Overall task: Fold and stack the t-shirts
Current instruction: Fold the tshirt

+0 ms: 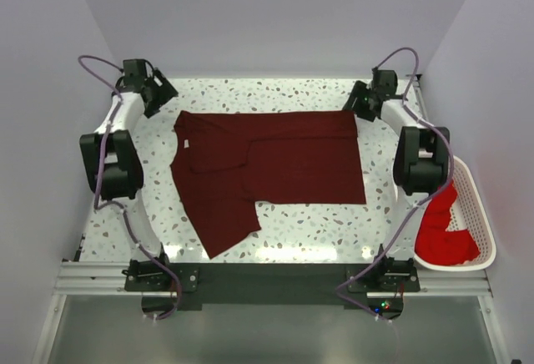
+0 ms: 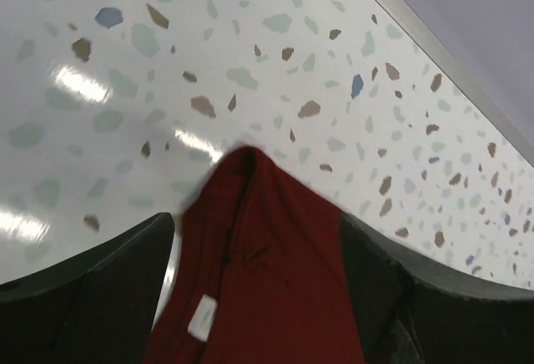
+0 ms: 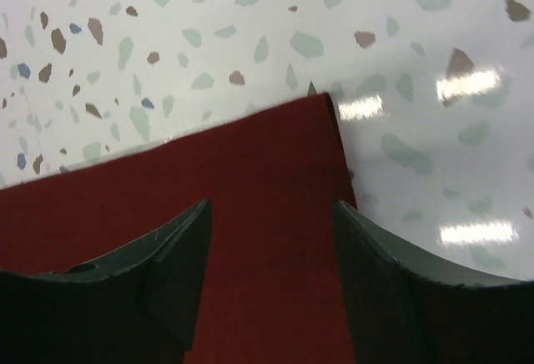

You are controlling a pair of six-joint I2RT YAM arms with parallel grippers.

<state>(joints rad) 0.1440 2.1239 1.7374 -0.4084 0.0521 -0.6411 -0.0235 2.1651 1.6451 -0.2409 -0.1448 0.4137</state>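
Top view: left gripper (image 2: 257, 222) stands open astride a corner of the shirt (image 2: 275, 289) at the far left of the tabletop (image 2: 125, 63); right gripper (image 3: 271, 209), also open, straddles the far right corner. Cloth catching a lifting finger would pull the fold askew.

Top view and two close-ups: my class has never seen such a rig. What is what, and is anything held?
The top view looks down on the left arm and right arm, robot arms bolted at the table's near edge. Each close-up comes from a camera on one wrist. A dark maroon t-shirt lies partly folded on the speckled table; brighter red shirts sit in a white basket at the right. The left gripper and right gripper stand open over the shirt's far corners, holding nothing.
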